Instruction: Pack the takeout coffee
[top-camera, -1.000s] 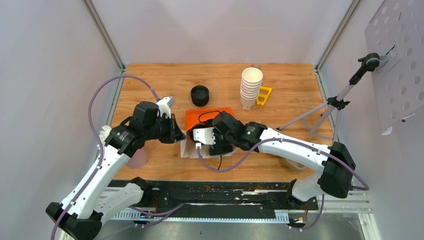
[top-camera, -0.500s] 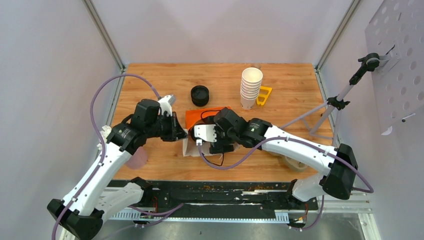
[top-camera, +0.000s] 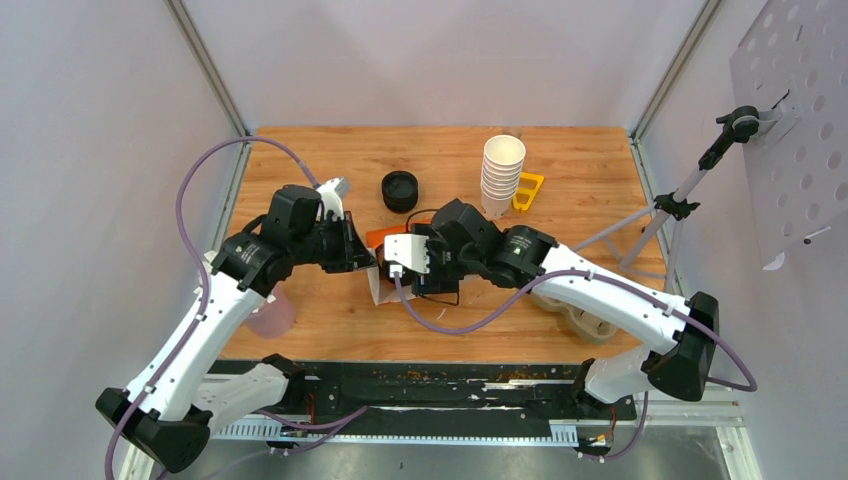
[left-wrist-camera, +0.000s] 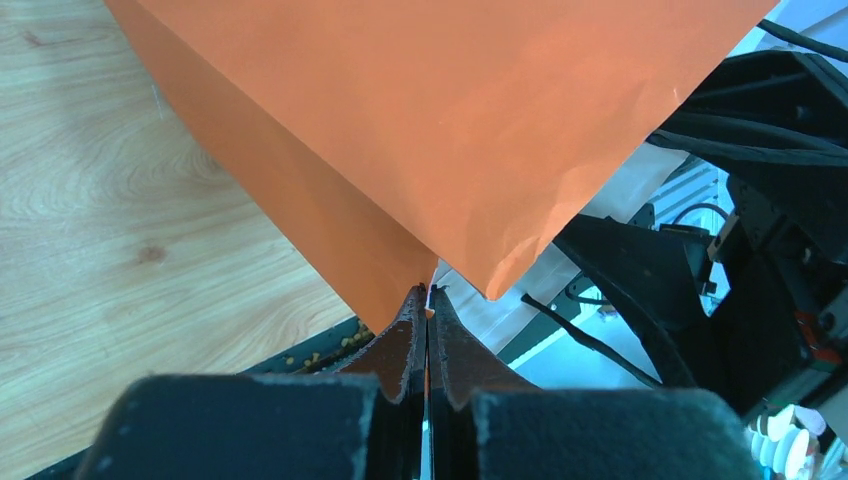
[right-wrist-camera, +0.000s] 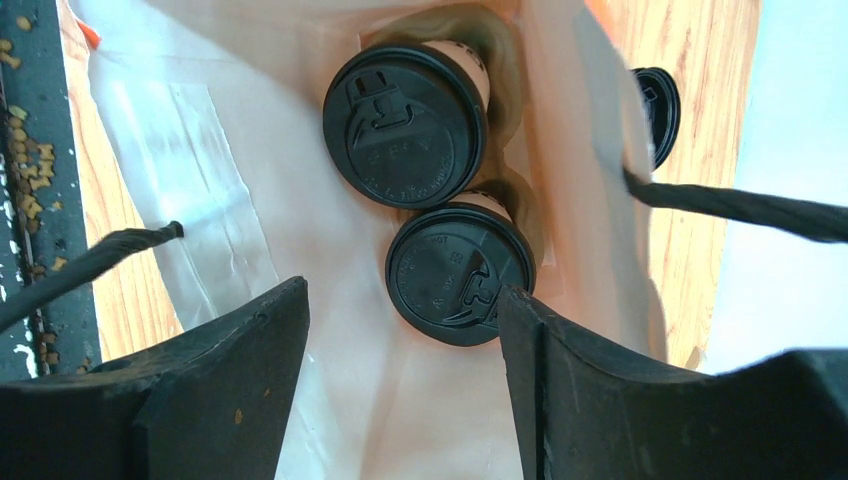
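Note:
Two takeout coffee cups with black lids, one (right-wrist-camera: 405, 125) and the other (right-wrist-camera: 460, 275), stand side by side at the bottom of the orange paper bag (left-wrist-camera: 450, 120). Its pale inner wall (right-wrist-camera: 330, 330) fills the right wrist view. My right gripper (right-wrist-camera: 400, 290) hovers above the cups at the bag's mouth, open, with nothing between its fingers (right-wrist-camera: 235, 365). My left gripper (left-wrist-camera: 428, 292) is shut on the bag's rim. From the top view only a strip of the orange bag (top-camera: 377, 238) shows between the two wrists.
A tall stack of lidless white cups (top-camera: 502, 175) and a yellow piece (top-camera: 528, 190) stand at the back right. A black lid stack (top-camera: 400, 190) sits behind the bag. A pale pink cup (top-camera: 270, 315) is under my left arm. A tripod stand (top-camera: 660, 212) is at the right.
My right gripper has risen. The bag's orange face shows less from above. My right gripper's jaws have narrowed somewhat but stay open. The left gripper keeps hold of the rim.

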